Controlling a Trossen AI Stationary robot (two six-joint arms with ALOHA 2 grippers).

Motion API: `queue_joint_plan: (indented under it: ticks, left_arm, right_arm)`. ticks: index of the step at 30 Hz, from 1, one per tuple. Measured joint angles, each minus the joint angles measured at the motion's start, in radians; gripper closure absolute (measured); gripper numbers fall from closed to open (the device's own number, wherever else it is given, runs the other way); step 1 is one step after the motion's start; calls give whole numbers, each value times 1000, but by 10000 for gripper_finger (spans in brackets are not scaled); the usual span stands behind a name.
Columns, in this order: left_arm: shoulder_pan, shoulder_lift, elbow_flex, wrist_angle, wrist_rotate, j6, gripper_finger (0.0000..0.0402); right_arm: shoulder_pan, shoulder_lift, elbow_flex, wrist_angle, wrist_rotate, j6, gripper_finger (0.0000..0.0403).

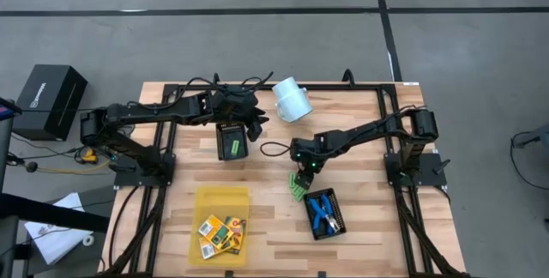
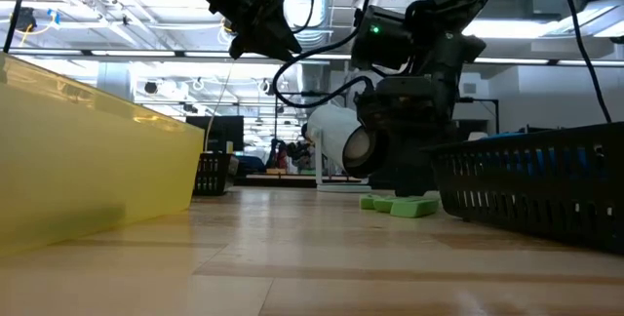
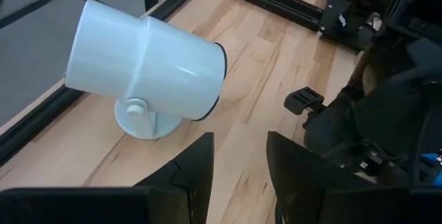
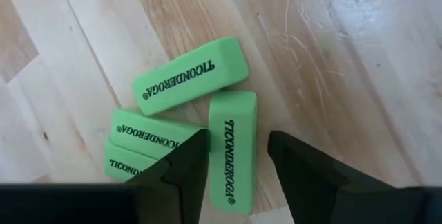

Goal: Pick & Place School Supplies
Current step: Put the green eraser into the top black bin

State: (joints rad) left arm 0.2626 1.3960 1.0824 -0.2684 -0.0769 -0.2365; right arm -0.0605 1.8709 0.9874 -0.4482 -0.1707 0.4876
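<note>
Several light-green erasers (image 4: 190, 84) lie flat in a small cluster on the wooden table (image 1: 274, 226); they also show in the high view (image 1: 297, 190). My right gripper (image 4: 238, 160) is open and points down over them. Its two fingers stand on either side of one eraser (image 4: 231, 141), low over the table (image 2: 402, 187). My left gripper (image 3: 238, 175) is open and empty, raised above the table near the far edge (image 1: 250, 113). It faces the white cup (image 3: 148, 72). Orange-yellow boxes (image 1: 221, 233) lie in the yellow tray (image 1: 221, 199). Blue-handled tools (image 1: 322, 210) lie in a black mesh tray (image 1: 338, 224).
The white cup (image 1: 292, 99) lies tilted on its side near the far edge. A second black mesh tray (image 1: 232, 143) holding something green sits under the left arm. Black frame rails (image 1: 390, 132) run along the table's sides. Bare wood lies between the yellow tray and the erasers.
</note>
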Motion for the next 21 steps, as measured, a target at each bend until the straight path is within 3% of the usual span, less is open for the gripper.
queue_joint_plan:
  ticks: [8,21]
  left_arm:
    - [4,0,0,0,0,49,273]
    - [8,0,0,0,0,98,273]
  right_arm:
    - [13,10,17,-11,6,-1,259]
    - [-7,36,33,74,-19,-24,244]
